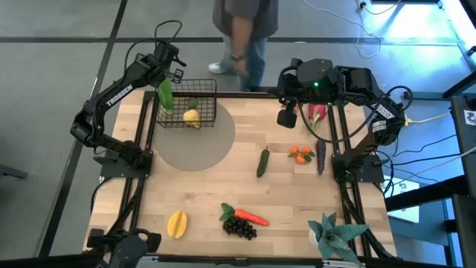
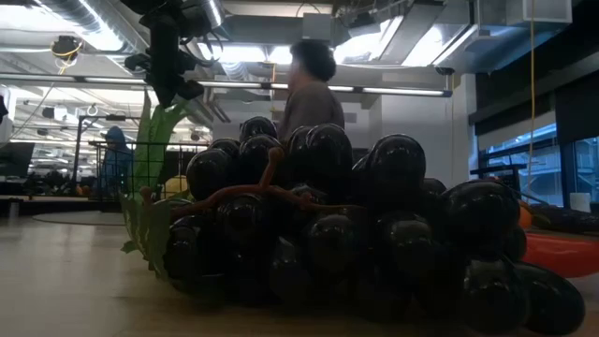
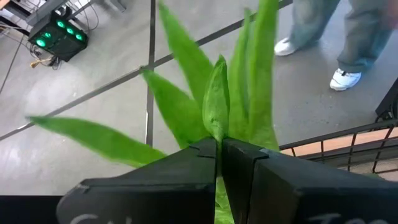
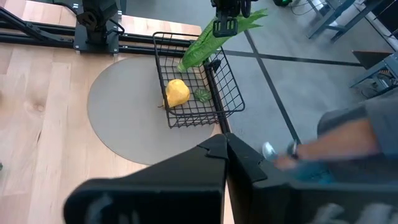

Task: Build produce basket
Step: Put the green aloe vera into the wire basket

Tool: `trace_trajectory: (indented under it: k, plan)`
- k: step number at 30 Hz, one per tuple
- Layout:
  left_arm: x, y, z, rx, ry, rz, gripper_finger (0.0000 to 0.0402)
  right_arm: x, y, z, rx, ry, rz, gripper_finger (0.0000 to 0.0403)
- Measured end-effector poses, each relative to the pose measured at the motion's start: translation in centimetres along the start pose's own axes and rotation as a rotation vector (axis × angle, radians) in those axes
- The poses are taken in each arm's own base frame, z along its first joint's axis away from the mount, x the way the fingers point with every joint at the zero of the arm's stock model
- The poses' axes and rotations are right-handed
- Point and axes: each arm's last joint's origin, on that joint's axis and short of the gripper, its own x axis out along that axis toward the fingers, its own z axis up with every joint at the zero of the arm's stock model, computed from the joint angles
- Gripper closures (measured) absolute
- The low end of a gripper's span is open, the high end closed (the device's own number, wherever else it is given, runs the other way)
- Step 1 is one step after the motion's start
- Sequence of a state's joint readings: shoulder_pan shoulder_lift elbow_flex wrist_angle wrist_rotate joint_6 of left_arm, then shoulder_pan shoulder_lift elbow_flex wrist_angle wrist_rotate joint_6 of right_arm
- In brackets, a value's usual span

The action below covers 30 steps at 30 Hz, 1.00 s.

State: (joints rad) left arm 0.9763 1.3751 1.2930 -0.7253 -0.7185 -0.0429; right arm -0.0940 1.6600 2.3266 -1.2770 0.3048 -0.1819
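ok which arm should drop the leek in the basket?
Left. Its gripper already holds the leek above the basket; the right gripper is shut, away by the table's far edge.

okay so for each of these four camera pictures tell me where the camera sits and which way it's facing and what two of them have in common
High view: above the table, looking straight down; both arms show, left gripper at the basket, right gripper raised.
Low view: at table-top height, looking level into the room; grapes fill it.
Left wrist view: on the left wrist, past shut fingers clamping the leek, toward floor.
Right wrist view: on the right wrist, across the table past its shut fingers.
Shared: high and right wrist views both show the yellow fruit in the basket.
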Motion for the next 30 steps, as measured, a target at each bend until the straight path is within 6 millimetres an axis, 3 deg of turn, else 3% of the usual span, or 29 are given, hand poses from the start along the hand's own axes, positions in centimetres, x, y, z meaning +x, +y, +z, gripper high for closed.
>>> trace_trajectory:
  k: [6, 16, 24, 30]
  plan:
    - [0.4, 0.5, 0.0, -0.012, 0.010, 0.016, 0.0394, 0.0, 0.0, 0.0, 0.002, 0.000, 0.001, 0.0403]
    - [0.8, 1.0, -0.1, -0.022, 0.024, 0.030, 0.0333, 0.0, 0.0, 0.0, 0.000, 0.000, 0.003, 0.0403]
    - [0.6, 1.0, -0.1, 0.016, 0.022, 0.048, 0.0332, 0.0, 0.0, 0.0, -0.002, 0.000, 0.002, 0.0403]
    - [-0.9, 1.7, -0.1, 0.040, -0.017, 0.044, 0.0333, 0.0, 0.0, 0.0, 0.014, 0.001, 0.002, 0.0403]
